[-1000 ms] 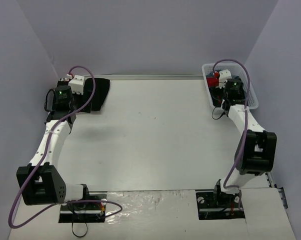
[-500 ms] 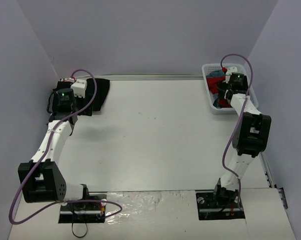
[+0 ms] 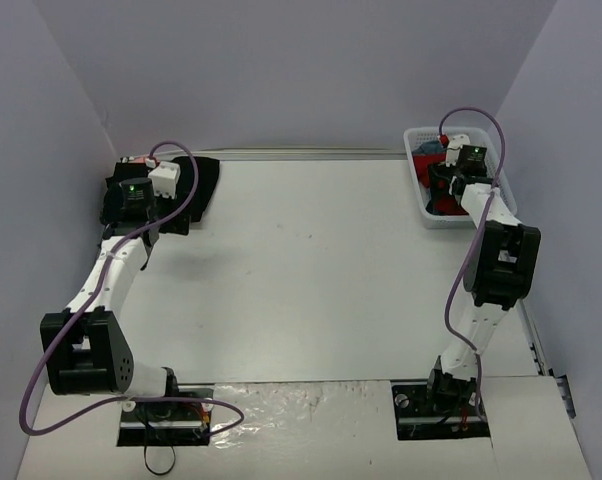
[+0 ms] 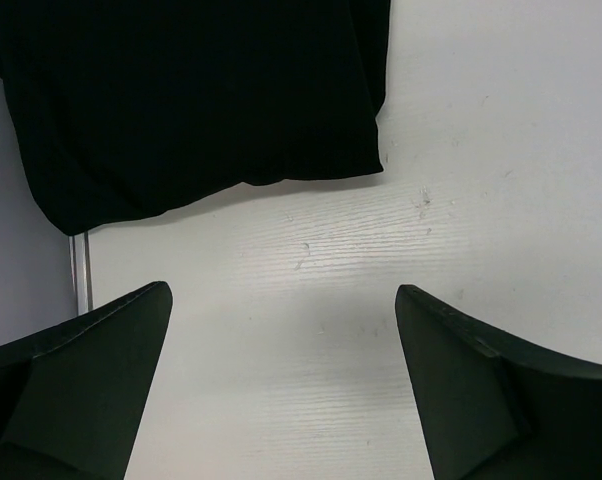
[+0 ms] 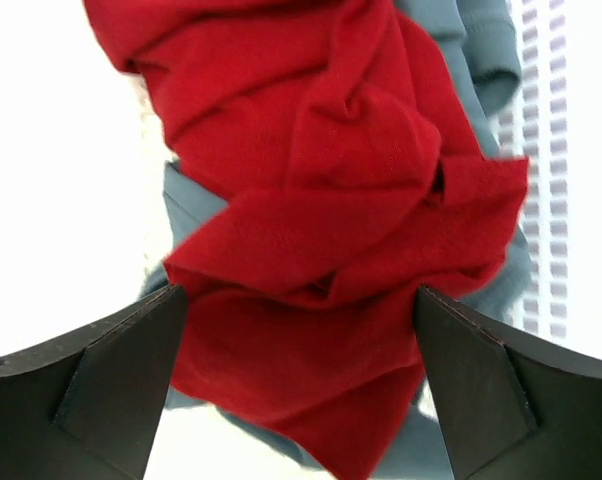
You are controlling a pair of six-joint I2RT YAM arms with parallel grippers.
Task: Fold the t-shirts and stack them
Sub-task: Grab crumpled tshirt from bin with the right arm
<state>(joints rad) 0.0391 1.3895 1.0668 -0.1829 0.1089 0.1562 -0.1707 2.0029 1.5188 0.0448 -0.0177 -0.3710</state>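
Note:
A folded black t-shirt (image 3: 193,183) lies at the table's far left corner; the left wrist view shows its near edge (image 4: 201,110). My left gripper (image 3: 141,218) hangs open and empty over bare table just in front of that shirt (image 4: 283,292). A crumpled dark red t-shirt (image 5: 321,230) lies on a slate blue-grey t-shirt (image 5: 466,45) inside the white lattice basket (image 3: 419,138). My right gripper (image 3: 449,183) is open just above the red shirt (image 3: 443,207), with its fingers on either side of the heap (image 5: 299,292) and nothing gripped.
The basket's lattice wall (image 5: 546,150) stands close on the right of the right gripper. The purple side wall (image 4: 21,270) and a metal table edge strip (image 4: 81,270) are close on the left of the left gripper. Purple cables loop over both arms.
My right arm has reached further back and down into the basket over the red shirt. My left gripper has shifted slightly right by the black shirt and stays open.

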